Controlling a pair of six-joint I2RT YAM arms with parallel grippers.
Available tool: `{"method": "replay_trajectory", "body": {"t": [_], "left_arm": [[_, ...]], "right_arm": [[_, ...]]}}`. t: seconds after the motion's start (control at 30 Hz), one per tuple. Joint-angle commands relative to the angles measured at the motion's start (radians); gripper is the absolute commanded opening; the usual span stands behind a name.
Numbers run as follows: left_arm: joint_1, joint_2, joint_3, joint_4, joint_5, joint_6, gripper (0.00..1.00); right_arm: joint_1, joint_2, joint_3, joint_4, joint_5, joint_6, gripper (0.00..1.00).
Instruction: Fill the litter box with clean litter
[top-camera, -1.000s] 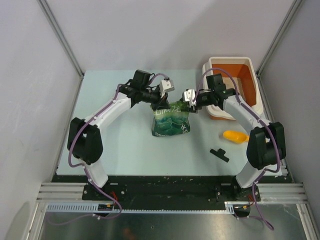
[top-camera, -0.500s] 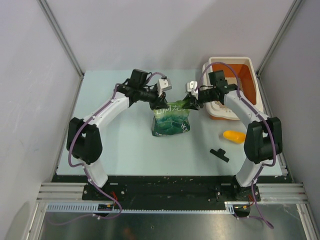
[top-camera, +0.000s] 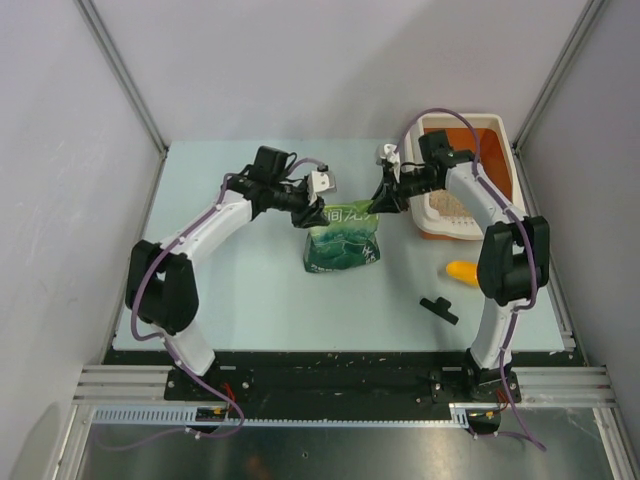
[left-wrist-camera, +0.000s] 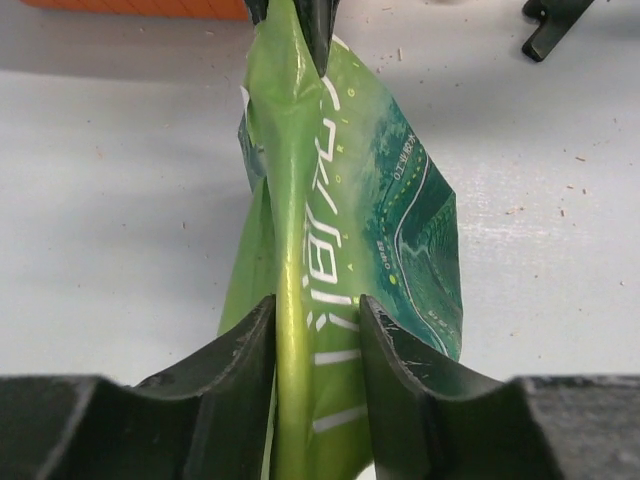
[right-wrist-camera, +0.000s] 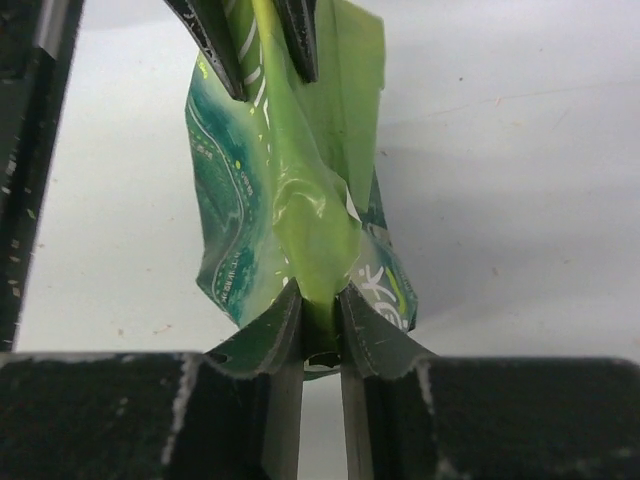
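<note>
The green bag (top-camera: 342, 238) stands upright mid-table, its top edge between both grippers. My left gripper (top-camera: 318, 208) straddles the left end of that edge; in the left wrist view its jaws (left-wrist-camera: 315, 310) stand apart, open, with the folded film (left-wrist-camera: 300, 200) loose between them. My right gripper (top-camera: 378, 205) is shut on the bag's right top corner, the fingers (right-wrist-camera: 320, 300) pinching the green film (right-wrist-camera: 300, 200). The litter box (top-camera: 460, 120), orange with a white rim, sits at the back right. Pale clean litter (top-camera: 448, 205) lies in its near end.
A yellow scoop (top-camera: 462, 271) lies on the table in front of the litter box. A black clip (top-camera: 438, 309) lies near the front right, also seen in the left wrist view as the clip (left-wrist-camera: 555, 20). Frame posts stand at both back corners.
My right gripper has closed on the bag's top corner. The left gripper's jaws have spread apart. The bag's top still stands as tall between the two.
</note>
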Motion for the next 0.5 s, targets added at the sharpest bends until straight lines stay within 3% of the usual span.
{"method": "replay_trajectory", "body": {"t": [0.0,0.07,0.1,0.2,0.33,0.47], "left_arm": [[0.005,-0.018,0.027,-0.059,0.006,0.038,0.42],[0.002,-0.001,0.042,-0.061,0.0,0.041,0.39],[0.002,0.005,0.056,-0.061,-0.005,0.039,0.33],[0.002,0.017,0.076,-0.061,-0.009,0.03,0.17],[0.004,0.02,0.081,-0.062,0.006,0.008,0.11],[0.004,0.025,0.081,-0.067,0.024,-0.036,0.08]], "right_arm": [[-0.032,0.011,0.057,-0.06,-0.037,0.085,0.25],[-0.039,-0.014,0.053,-0.036,-0.043,0.12,0.32],[-0.045,-0.029,0.033,0.027,-0.038,0.14,0.4],[-0.044,-0.133,-0.066,0.2,0.018,0.186,0.52],[0.002,-0.273,-0.212,0.36,0.123,0.058,0.58],[0.051,-0.337,-0.277,0.385,0.112,-0.047,0.58]]}}
